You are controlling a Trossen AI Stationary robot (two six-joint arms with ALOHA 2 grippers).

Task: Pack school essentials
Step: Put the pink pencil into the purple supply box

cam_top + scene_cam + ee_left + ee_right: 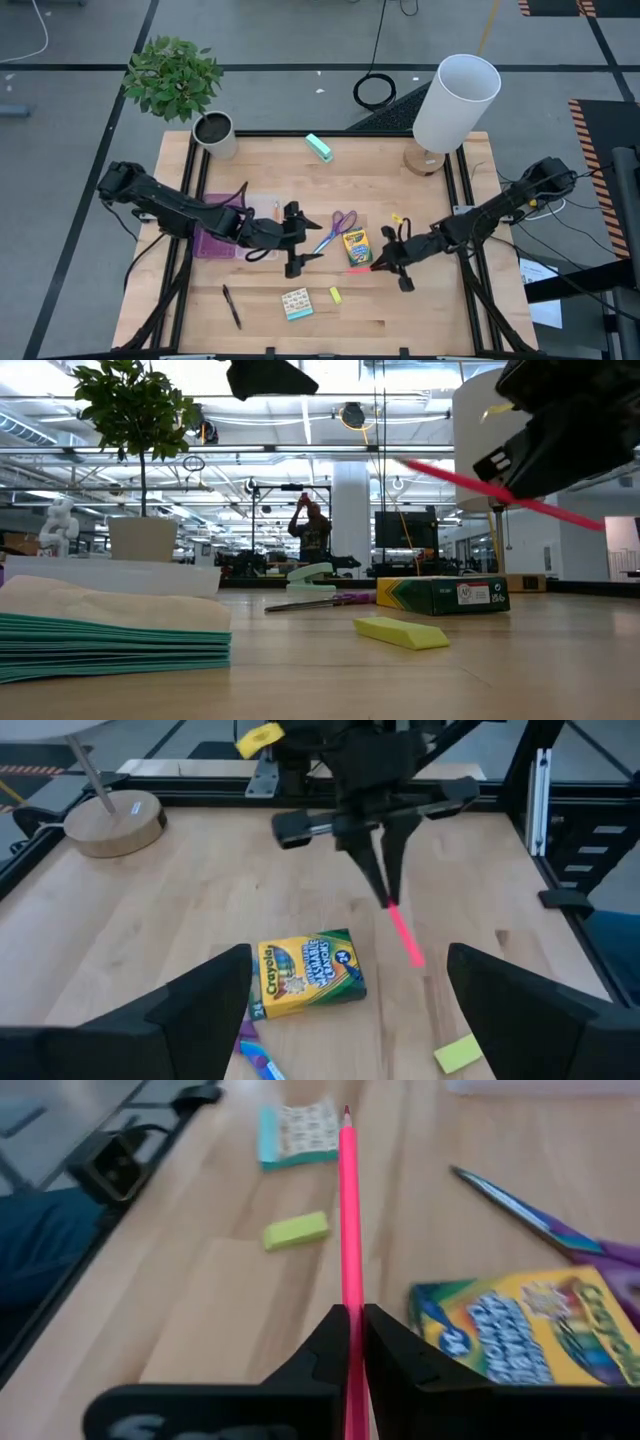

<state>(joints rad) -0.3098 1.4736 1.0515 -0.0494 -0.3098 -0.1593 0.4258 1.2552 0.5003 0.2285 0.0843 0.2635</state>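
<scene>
Looking down, we count one pink pencil [350, 1230] clenched in the right gripper [385, 264] above the table [420, 300], beside one crayon box [357, 247]; left gripper [297, 243] hangs open.

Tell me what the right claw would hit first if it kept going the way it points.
Probably the tabletop: the pink pencil held in the right claw aims at it, passing the yellow piece alongside. Depth is uncertain.

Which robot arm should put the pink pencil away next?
Probably the right: its gripper already pinches the pink pencil. The left gripper is open and empty.
</scene>
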